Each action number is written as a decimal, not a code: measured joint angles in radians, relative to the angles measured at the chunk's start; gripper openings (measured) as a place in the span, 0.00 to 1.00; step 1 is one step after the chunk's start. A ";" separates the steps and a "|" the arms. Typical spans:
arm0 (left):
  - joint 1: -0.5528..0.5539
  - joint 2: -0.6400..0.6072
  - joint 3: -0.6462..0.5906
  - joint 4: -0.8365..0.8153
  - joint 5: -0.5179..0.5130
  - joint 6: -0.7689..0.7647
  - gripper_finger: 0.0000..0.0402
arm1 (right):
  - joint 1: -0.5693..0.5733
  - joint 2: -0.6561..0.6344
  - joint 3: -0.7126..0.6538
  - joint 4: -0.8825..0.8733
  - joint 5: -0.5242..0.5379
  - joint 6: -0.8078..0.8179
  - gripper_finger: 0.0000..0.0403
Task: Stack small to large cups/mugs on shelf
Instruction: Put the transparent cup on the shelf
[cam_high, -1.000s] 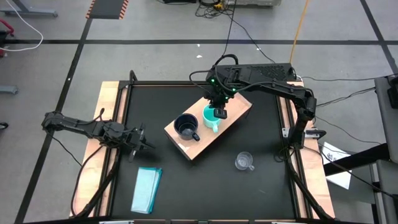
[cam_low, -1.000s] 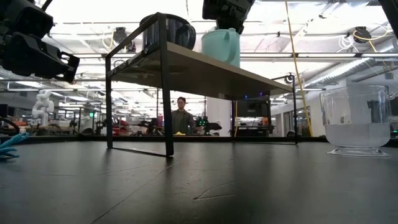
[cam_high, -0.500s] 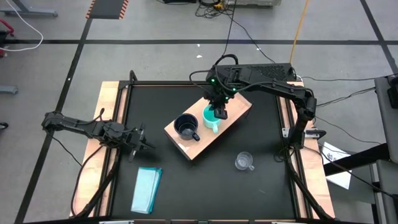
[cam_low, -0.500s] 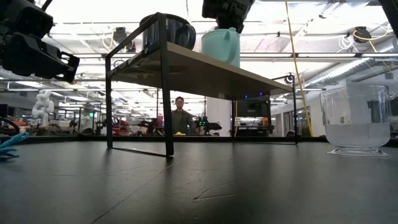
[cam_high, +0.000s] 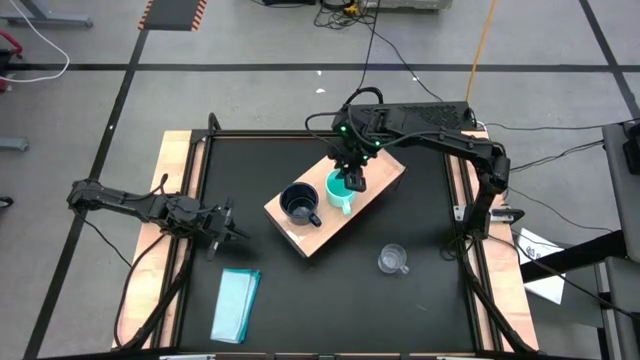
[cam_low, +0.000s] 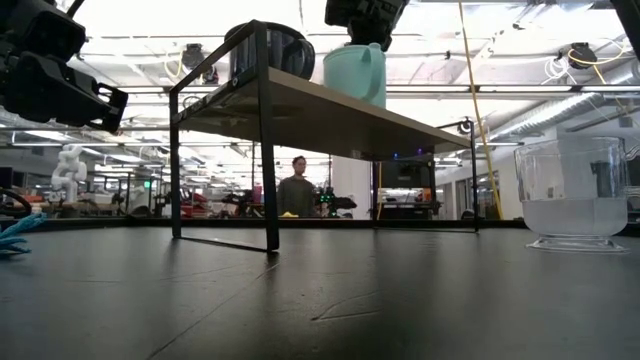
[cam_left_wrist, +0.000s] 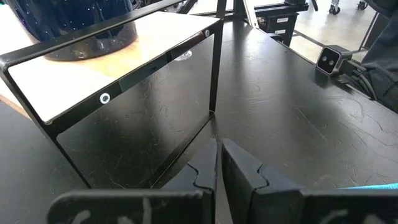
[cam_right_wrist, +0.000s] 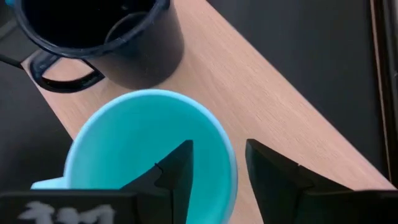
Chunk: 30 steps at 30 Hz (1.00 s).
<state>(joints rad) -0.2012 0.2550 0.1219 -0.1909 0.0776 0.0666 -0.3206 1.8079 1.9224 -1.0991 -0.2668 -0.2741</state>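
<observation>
Straddling the rim of the turquoise mug (cam_right_wrist: 146, 146), my right gripper (cam_right_wrist: 217, 165) has its fingers spread, one inside the cup and one outside the wall, and neither seems to press it. The mug stands upright on the shelf (cam_right_wrist: 280, 93), just beside the navy mug (cam_right_wrist: 99, 37), which sits toward the shelf's left end.

The risk starts right at my fingers. If I lift off at a slant, the inner finger can hook the rim and tip the turquoise mug or drag it along the board. A sideways drag toward the navy mug would knock the two together; the other way, there is plenty of board before the edge.

Farther out, the clear cup (cam_high: 392, 260) stands on the table in front of the shelf, well apart from it. It is see-through and small, so I could misjudge its wall and pinch air or topple it. I cannot tell from here which way its handle faces exactly.

Farthest off, my left gripper (cam_high: 226, 228) rests nearly closed and empty, left of the shelf, near the teal folded cloth. It is no hazard unless it swings in under the shelf legs.
</observation>
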 joint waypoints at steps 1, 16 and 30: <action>0.000 0.000 0.000 0.000 0.000 0.000 0.06 | 0.000 -0.004 0.000 0.003 0.000 0.000 0.35; 0.000 0.000 0.000 0.007 0.000 0.006 0.06 | 0.000 -0.110 0.001 -0.009 0.003 0.031 0.35; 0.000 0.000 0.000 0.008 0.000 -0.002 0.06 | 0.000 -0.177 0.001 -0.023 0.008 0.057 0.35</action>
<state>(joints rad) -0.2012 0.2550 0.1215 -0.1830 0.0780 0.0650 -0.3202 1.6310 1.9232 -1.1218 -0.2588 -0.2169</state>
